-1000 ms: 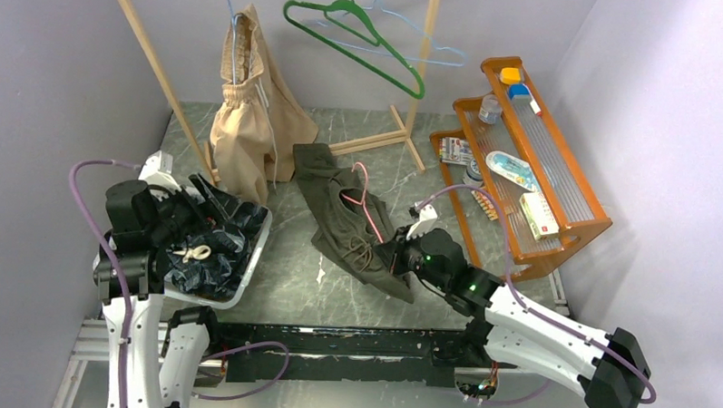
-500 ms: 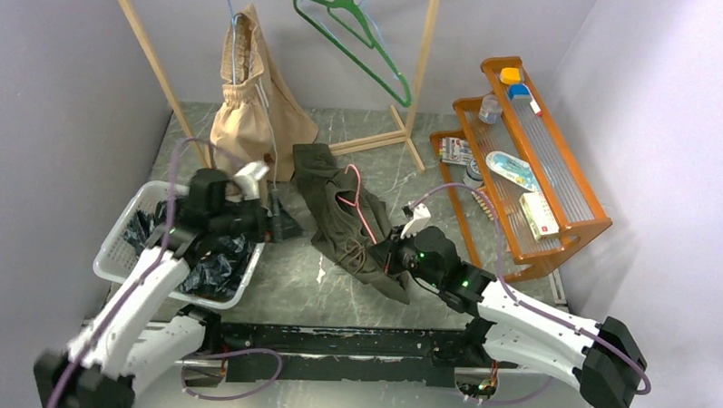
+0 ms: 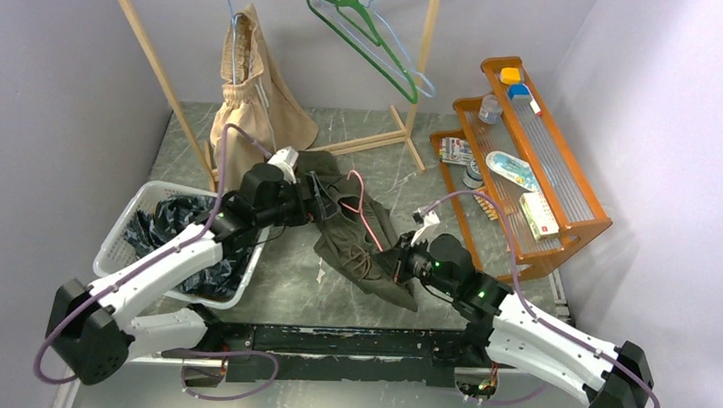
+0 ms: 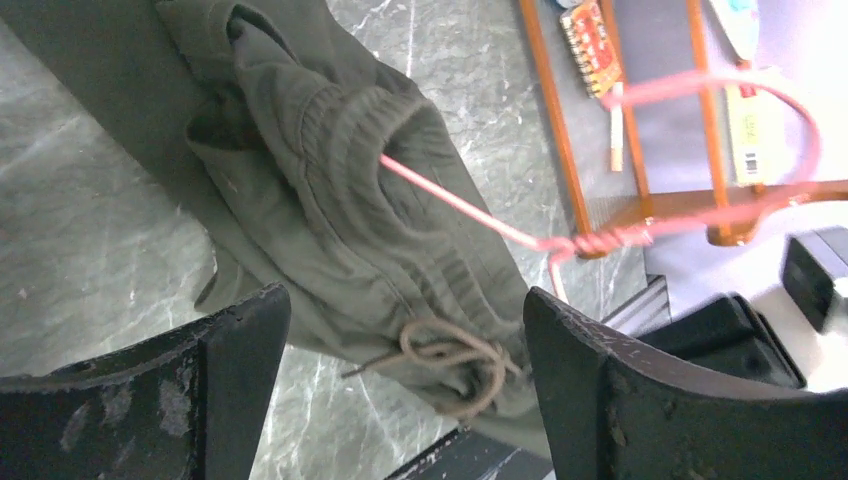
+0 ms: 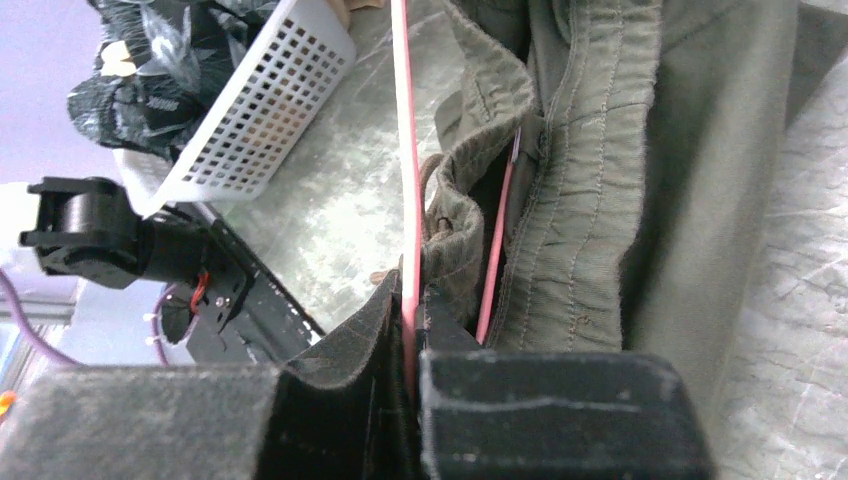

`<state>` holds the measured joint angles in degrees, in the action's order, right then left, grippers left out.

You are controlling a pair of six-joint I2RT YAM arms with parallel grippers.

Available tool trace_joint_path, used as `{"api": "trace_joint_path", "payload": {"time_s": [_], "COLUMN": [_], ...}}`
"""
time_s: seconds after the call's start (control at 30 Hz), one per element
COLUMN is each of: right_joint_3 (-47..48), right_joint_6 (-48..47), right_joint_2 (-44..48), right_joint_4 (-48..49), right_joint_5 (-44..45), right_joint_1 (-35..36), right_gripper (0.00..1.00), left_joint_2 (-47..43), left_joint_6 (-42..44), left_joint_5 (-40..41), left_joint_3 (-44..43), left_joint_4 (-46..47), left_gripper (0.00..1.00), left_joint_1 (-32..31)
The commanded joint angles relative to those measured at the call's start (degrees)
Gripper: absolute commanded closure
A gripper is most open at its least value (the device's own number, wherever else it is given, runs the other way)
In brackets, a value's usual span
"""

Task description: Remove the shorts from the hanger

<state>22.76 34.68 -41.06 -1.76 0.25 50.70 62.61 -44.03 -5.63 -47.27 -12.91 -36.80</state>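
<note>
Hanger [image 5: 404,150] pinched in right pincer [image 5: 412,335], left pincer [image 4: 405,310] wide over olive shorts [image 4: 330,200], basket [image 3: 119,225] alongside.

Left arm [image 3: 165,261] stretched forward, left fingers [image 4: 620,390] wide; right fingers [image 5: 560,420] apparently pinched shut.

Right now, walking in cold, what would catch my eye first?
The crumpled olive green shorts lie mid-table, threaded on a pink hanger that the right end effector pinches shut. The left end effector hovers open over them. Behind, beige shorts hang on the wooden rack, and dark patterned shorts fill a white basket at left.
</note>
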Motion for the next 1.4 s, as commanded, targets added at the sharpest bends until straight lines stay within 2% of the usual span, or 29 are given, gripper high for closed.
{"api": "trace_joint_path", "payload": {"time_s": [0.0, 0.13, 0.23, 0.33, 0.4, 0.47, 0.5, 0.53, 0.6, 0.63, 0.73, 1.0, 1.07, 1.1, 1.13, 1.2, 1.3, 1.37], "right_joint_3": [-0.7, -0.8, -1.5, -2.9, -3.4, -3.3, -3.1, -2.8, -2.7, -2.8, -3.6, -1.5, -0.4, 0.0, 0.4, 0.8, 1.6, 2.7], "right_joint_6": [0.5, -0.4, -0.7, 0.3, 0.9, 0.8, 0.7, 0.5, -0.1, -0.2, -0.2, -0.8, -1.0, -0.9, -0.6, -0.1, -0.3, -1.1], "right_joint_2": [3.6, 5.0, 4.5, 3.3, 2.7, 2.4, 2.4, 2.6, 3.0, 3.1, 2.6, -7.0, -9.6, -10.5, -11.4, -12.0, -12.2, -12.4], "right_joint_4": [1.6, 0.6, 1.2, 3.8, 4.3, 3.6, 2.6, 1.6, 0.1, -0.3, 0.2, 2.0, 1.8, 1.6, 1.2, 1.1, 0.9, -0.3], "right_joint_5": [-5.0, -4.8, -6.5, -9.3, -10.3, -10.0, -9.3, -8.5, -7.0, -6.3, -5.7, -7.7, -7.7, -7.1, -6.3, -5.3, -4.5, -3.4], "right_joint_1": [0.1, 0.1, 0.0, 0.0, 0.1, 0.1, 0.1, 0.1, 0.1, 0.0, 0.1, 0.1, 0.0, 0.0, 0.1, 0.1, 0.0, 0.1], "right_gripper": [1.0, 1.0, 1.0, 1.0, 1.0, 1.0, 1.0, 1.0, 1.0, 1.0, 1.0, 0.83, 0.77, 0.67, 0.62, 0.56, 0.42, 0.36], "left_joint_2": [7.5, 14.5, 19.1, 20.5, 20.1, 19.8, 19.7, 19.6, 19.9, 20.0, 20.7, 20.4, 20.3, 20.3, 20.3, 20.1, 19.4, 18.5], "left_joint_6": [-3.7, -3.9, -5.1, -4.7, -4.4, -5.4, -5.9, -6.4, -6.7, -6.5, -6.2, -6.0, -6.0, -5.9, -5.8, -5.9, -5.8, -5.6], "left_joint_5": [6.9, 18.5, 23.1, 22.2, 20.6, 21.3, 22.1, 22.8, 23.7, 23.8, 23.7, 20.0, 19.8, 19.8, 20.0, 20.4, 20.5, 20.5], "left_joint_3": [-3.4, -7.7, -10.4, -9.9, -8.2, -6.6, -6.0, -5.6, -5.4, -5.5, -5.9, -3.2, -3.0, -3.0, -2.9, -2.7, -2.4, -2.1], "left_joint_4": [3.0, -5.7, -11.8, -8.5, -4.8, -4.0, -4.3, -4.9, -6.4, -7.0, -9.4, -8.4, -8.3, -8.3, -8.5, -8.9, -9.4, -9.5], "left_gripper": [0.12, 0.25, 0.3, 0.3, 0.36, 0.47, 0.57, 0.71, 0.89, 0.92, 0.93, 0.93, 0.93, 0.93, 0.93, 0.93, 0.93, 0.93], "left_joint_1": [-3.1, -6.6, -6.9, -7.1, -7.1, -7.1, -7.1, -7.1, -7.1, -7.1, -7.1, -7.1, -7.1, -7.1, -7.1, -7.1, -7.1, -7.1]}}
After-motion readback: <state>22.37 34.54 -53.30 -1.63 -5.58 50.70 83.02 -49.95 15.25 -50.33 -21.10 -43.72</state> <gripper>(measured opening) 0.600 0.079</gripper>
